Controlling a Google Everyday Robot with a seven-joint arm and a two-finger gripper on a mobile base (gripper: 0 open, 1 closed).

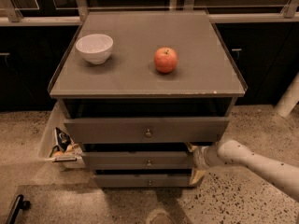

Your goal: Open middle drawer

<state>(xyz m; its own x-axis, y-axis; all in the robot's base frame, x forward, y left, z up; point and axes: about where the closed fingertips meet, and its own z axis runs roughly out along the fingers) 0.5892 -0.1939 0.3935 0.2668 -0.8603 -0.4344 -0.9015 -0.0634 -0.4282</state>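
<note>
Middle drawer [140,161] sits in the cabinet under the pulled-out top drawer [117,130] and above the bottom drawer [126,181]. The gripper [194,160] is at its right end; whether it grips I cannot tell. On the cabinet top [201,73] stand a white bowl [94,48] and an apple [166,59], well apart. A bin [49,141] at the cabinet's left holds clutter.

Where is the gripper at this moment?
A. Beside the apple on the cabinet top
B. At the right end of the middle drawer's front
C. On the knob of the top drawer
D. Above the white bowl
B: the gripper sits low at the right end of the middle drawer, away from the bowl and the apple on the cabinet top.
</note>
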